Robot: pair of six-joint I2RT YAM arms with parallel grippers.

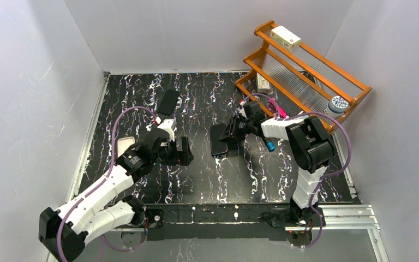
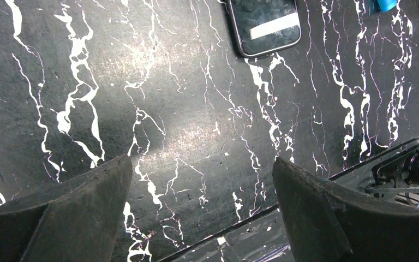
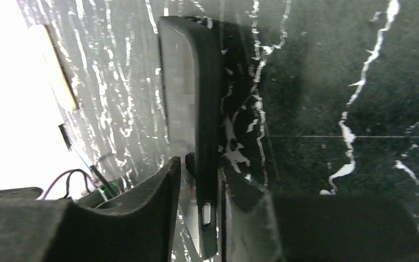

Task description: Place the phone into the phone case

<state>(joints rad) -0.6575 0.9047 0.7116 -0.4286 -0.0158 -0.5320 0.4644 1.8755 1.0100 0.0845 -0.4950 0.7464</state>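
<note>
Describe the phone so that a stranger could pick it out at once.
On the black marbled table, find the wooden rack at the far right, then the right gripper reaching leftward in front of it. The phone sits between its fingers: a dark slab with a glossy screen, whereas the other dark slab lies alone, farther back and left.

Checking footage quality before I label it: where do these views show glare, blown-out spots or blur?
Right wrist: the left side is blown out white, and the phone looks soft. Left wrist: a pale sheen lies on the table, and a bright strip is reflected in the phone's screen. Top external: evenly lit and sharp.
</note>
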